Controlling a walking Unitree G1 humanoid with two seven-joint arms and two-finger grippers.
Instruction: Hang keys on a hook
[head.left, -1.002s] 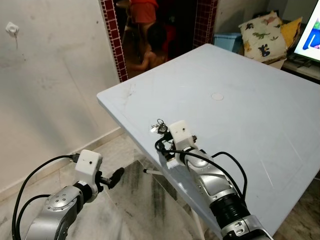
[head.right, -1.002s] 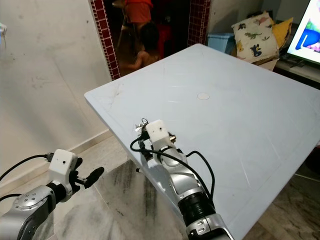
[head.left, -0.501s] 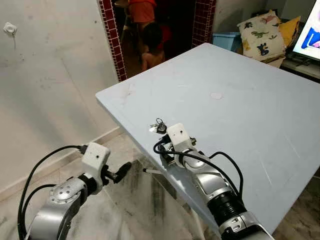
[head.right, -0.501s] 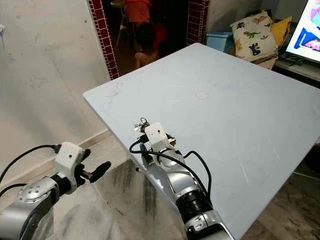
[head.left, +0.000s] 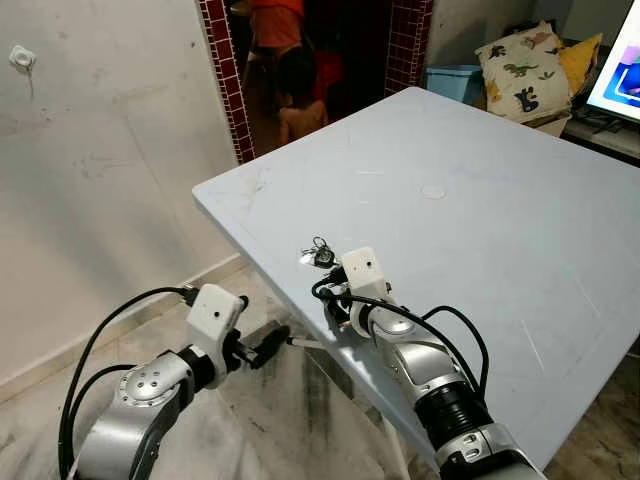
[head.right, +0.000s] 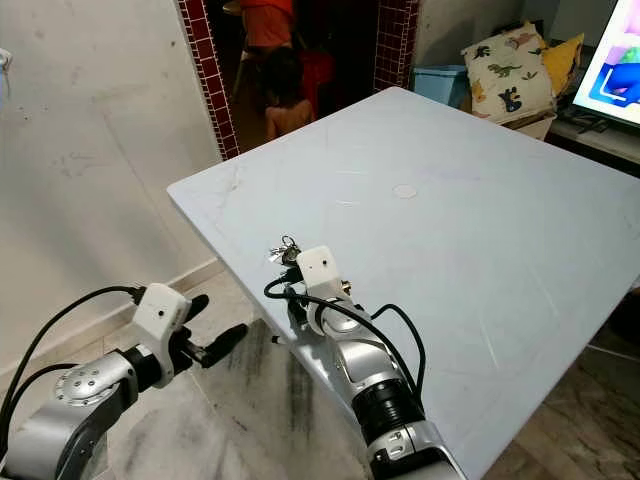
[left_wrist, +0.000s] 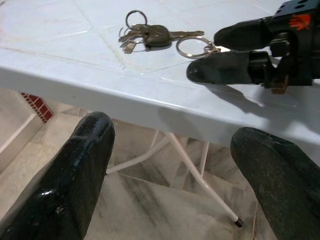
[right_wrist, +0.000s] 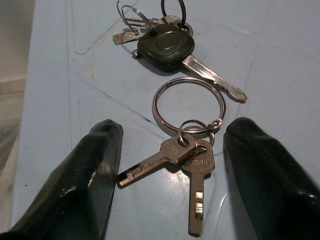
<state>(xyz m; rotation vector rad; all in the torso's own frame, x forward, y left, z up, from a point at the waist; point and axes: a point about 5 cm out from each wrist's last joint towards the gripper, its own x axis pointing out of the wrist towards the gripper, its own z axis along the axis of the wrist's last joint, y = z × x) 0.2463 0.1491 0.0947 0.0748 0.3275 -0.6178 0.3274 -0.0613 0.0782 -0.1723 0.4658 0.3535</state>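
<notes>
Metal keys (right_wrist: 172, 90) on linked rings, one black-headed, lie flat on table (head.left: 480, 230).

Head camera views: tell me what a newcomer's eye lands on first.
The big pale blue table takes up most of the scene. Near its front edge lies a bunch of keys, and the right gripper rests open on either side of its silver keys. The left gripper hangs open beyond the table's edge.

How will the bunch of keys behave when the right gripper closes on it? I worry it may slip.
The keys lie flat on the smooth table, so the right gripper, open with a finger on either side of them, may push them rather than lift them. Loosely linked by rings, they would probably dangle and swing. Being small metal, they look light.
</notes>
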